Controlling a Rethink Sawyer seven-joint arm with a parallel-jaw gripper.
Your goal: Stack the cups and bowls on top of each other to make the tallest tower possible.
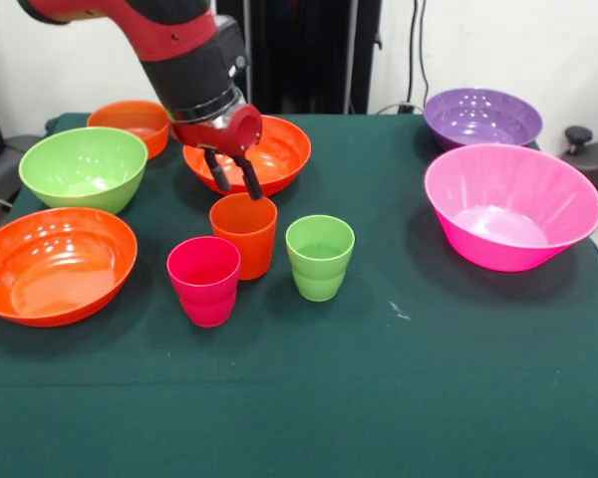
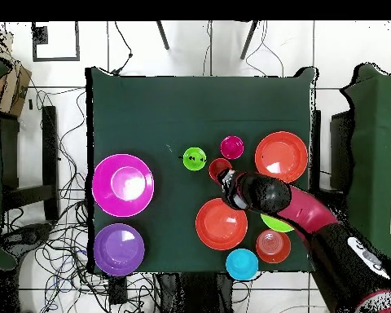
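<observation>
Hovering with fingers apart above the orange cup (image 1: 244, 233), the gripper (image 1: 234, 179) hides the overhead-only blue bowl (image 2: 242, 263).

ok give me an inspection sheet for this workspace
surface: green cloth, one small white speck
cups: orange cup, red cup, green cup, upright, unstacked, close together
bowls: pink bowl, purple bowl, green bowl, two wide orange bowls, small orange bowl, blue bowl; none stacked
clutter: nothing seen
tool: open, above the orange cup, empty
cables: many on the floor around the table
surroundings: white wall, tiled floor
</observation>
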